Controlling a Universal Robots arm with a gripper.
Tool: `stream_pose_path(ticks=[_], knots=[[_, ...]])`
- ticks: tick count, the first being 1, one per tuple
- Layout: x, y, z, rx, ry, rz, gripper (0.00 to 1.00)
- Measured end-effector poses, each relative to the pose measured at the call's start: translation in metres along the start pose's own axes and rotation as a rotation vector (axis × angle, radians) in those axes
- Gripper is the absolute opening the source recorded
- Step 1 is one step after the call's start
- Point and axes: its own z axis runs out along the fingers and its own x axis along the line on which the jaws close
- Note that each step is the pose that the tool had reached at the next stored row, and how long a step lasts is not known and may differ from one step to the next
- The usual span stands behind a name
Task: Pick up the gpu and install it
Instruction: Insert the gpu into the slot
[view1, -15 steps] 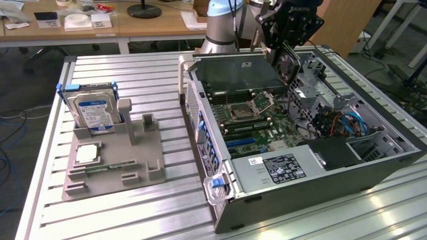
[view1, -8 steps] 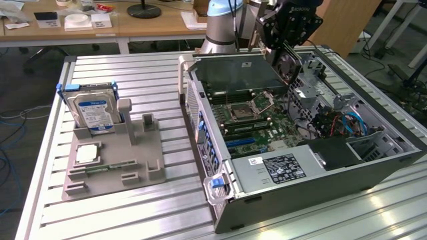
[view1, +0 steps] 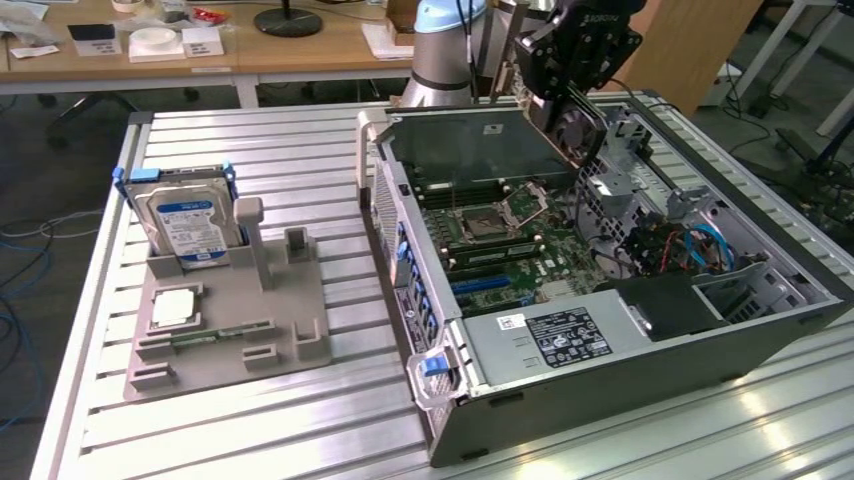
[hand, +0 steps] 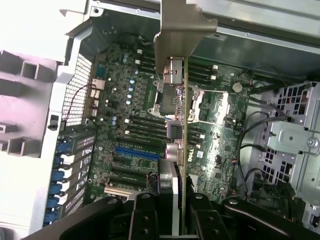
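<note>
Closest to the wrist camera is the gripper. Its two black fingers pinch the gpu between them (the card is seen edge-on, as a thin strip). The metal bracket of the card is at the end away from the fingers. Beyond the card, deeper inside the open computer case, lies the green motherboard with its blue slot. Whether the card's edge touches the board, I cannot tell.

In the exterior view, the nearest thing is the ribbed aluminium table, and the case lies on it on its side. At the near end of the case sits the grey power supply, with the motherboard behind it. Beside the case, on the exterior view's left, a grey fixture carries a small silver chip. At the fixture's far end, a hard drive with a blue-white label stands upright.

Over the far part of the case, the arm comes down from above. Its black wrist is a little tilted and the fingers point down into the opening. The gpu hangs under the gripper, above the motherboard and near the far wall of the case.

Behind the case stands the pale arm base, and farther away are wooden desks.
</note>
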Motion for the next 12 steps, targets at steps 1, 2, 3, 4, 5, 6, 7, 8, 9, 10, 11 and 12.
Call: stream_pose_path(ticks=[1,2,3,4,5,6,7,8,9,10,11,12], knots=[[0.0000,0.0000,0.0000,0.0000,0.0004,-0.009,0.28],[0.0000,0.0000,0.0000,0.0000,0.0007,-0.018,0.28],[0.0000,0.0000,0.0000,0.0000,0.0011,-0.027,0.28],[0.0000,-0.0001,0.0000,-0.0001,0.0015,-0.036,0.28],[0.0000,-0.0001,0.0000,-0.0001,0.0019,-0.046,0.28],[0.0000,-0.0001,0.0000,-0.0002,0.0022,-0.055,0.28],[0.0000,-0.0002,0.0000,-0.0002,0.0026,-0.065,0.28],[0.0000,-0.0002,0.0000,-0.0002,0.0030,-0.075,0.28],[0.0000,-0.0002,0.0000,-0.0003,0.0034,-0.085,0.28],[0.0001,-0.0002,0.0000,-0.0003,0.0038,-0.095,0.28],[0.0000,-0.0002,0.0000,-0.0004,0.0043,-0.107,0.28],[0.0001,-0.0002,0.0000,-0.0004,0.0047,-0.118,0.28]])
